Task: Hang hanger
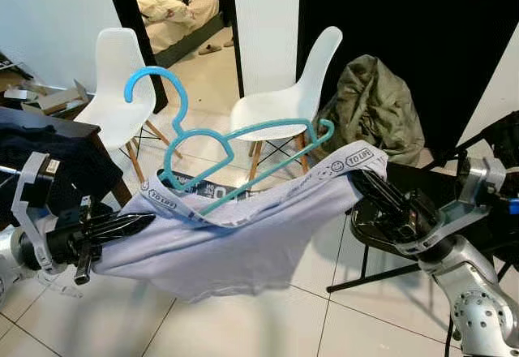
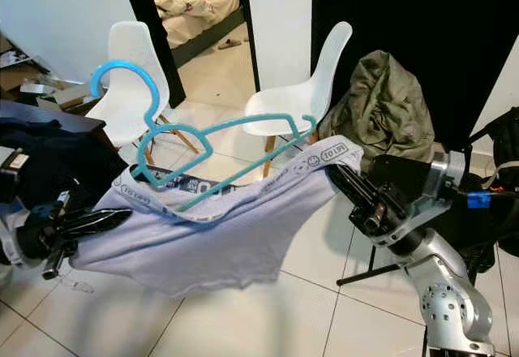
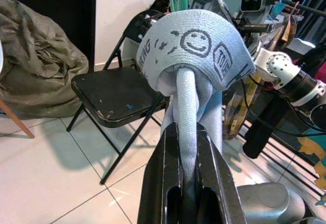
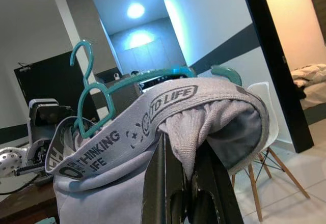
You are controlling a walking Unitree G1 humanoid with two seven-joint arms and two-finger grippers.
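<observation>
The left claw, at eight o'clock, was clenched on one end of the pale garment; the blue hanger lay loosely in its waistband at centre; the right claw, at three o'clock, gripped the other end. Any slack or tilt could have tipped the unheld hanger onto the floor.
</observation>
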